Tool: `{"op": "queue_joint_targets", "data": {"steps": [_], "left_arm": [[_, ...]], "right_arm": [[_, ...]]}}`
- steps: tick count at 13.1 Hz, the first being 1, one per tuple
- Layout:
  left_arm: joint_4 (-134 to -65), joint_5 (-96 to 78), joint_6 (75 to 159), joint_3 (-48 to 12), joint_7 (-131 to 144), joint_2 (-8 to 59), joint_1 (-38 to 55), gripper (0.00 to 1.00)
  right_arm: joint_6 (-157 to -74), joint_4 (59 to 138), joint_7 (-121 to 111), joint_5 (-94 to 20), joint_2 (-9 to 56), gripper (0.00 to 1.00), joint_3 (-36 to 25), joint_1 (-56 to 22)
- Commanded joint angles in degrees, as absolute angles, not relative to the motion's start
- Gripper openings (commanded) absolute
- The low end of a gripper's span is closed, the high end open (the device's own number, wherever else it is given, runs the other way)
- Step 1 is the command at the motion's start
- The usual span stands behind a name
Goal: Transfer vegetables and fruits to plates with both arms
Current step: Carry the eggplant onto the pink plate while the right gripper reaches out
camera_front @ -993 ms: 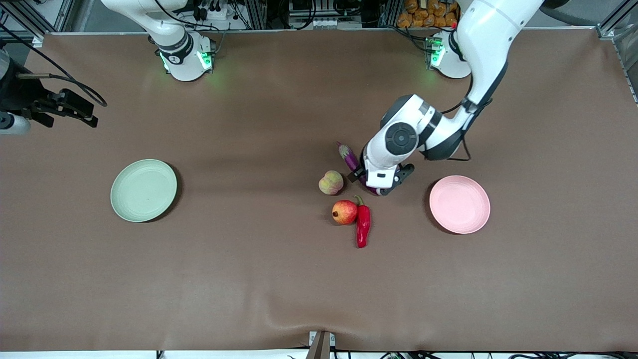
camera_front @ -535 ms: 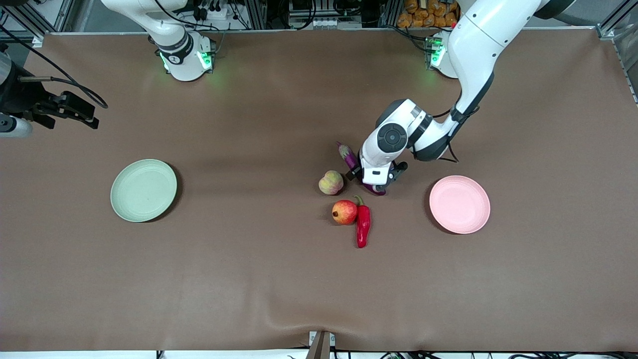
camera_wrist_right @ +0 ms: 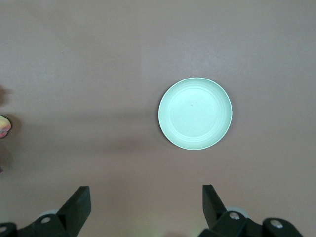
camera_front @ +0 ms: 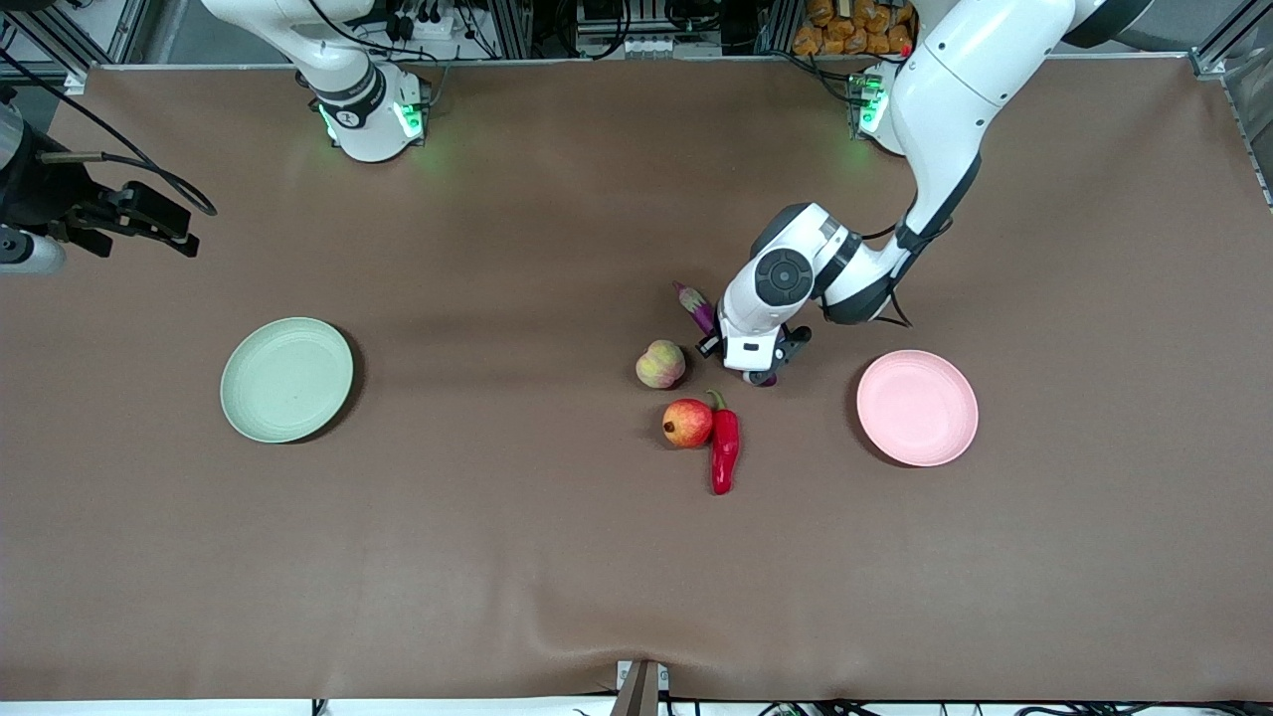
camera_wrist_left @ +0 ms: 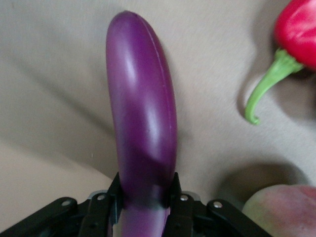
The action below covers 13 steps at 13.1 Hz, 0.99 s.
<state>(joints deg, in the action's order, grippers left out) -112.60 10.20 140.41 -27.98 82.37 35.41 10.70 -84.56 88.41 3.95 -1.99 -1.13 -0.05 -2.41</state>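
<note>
Biggest worry here is that the left gripper [camera_wrist_left: 143, 210] has its fingers closing on the eggplant [camera_wrist_left: 143, 113] near its middle, so the glossy purple blunt end sticks out to one side and the stem end to the other. To me that looks like a recipe for it pivoting or sliding out once it's lifted (shiny skin, narrow pads, lots of overhang), and it could swing down into the chili pepper [camera_front: 724, 447] or the peach [camera_front: 660, 364], both just beside the fingers in the left wrist view. The red fruit [camera_front: 687, 423] sits touching the chili, so a knock there would likely shove both. The eggplant is on the table under the left gripper [camera_front: 753, 363], with only its stem end poking out clearly in the front view. The pink plate [camera_front: 917, 408] is near, toward the left arm's end of the table, so the carry should be short if the grip holds. The right gripper [camera_wrist_right: 145, 207] waits high with fingers spread wide and nothing between them, the green plate [camera_wrist_right: 195, 113] out ahead of its fingertips. The surface is a brown cloth-like table cover [camera_front: 497, 557], slightly rippled along the camera-side edge, with racks and cables by the robot bases.
</note>
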Motion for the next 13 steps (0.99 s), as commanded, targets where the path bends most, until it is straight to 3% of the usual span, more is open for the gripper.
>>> {"op": "queue_joint_targets", "data": {"steps": [1, 8, 13], "left_arm": [[-111.9, 15.5, 134.3, -27.9, 83.0, 31.2, 9.6, 0.0], [-102.5, 15.8, 114.4, -27.7, 57.5, 27.7, -1.3, 0.0], [-100.7, 21.0, 110.4, -27.8, 38.0, 28.0, -14.2, 0.0]], "right_arm": [[-84.3, 88.2, 3.4, -3.3, -0.9, 1.0, 0.0, -1.8], [-84.6, 87.7, 4.1, -3.3, 2.1, 1.0, 0.3, -6.0], [-89.2, 87.0, 15.2, -11.6, 8.2, 1.0, 0.3, -12.7]]}}
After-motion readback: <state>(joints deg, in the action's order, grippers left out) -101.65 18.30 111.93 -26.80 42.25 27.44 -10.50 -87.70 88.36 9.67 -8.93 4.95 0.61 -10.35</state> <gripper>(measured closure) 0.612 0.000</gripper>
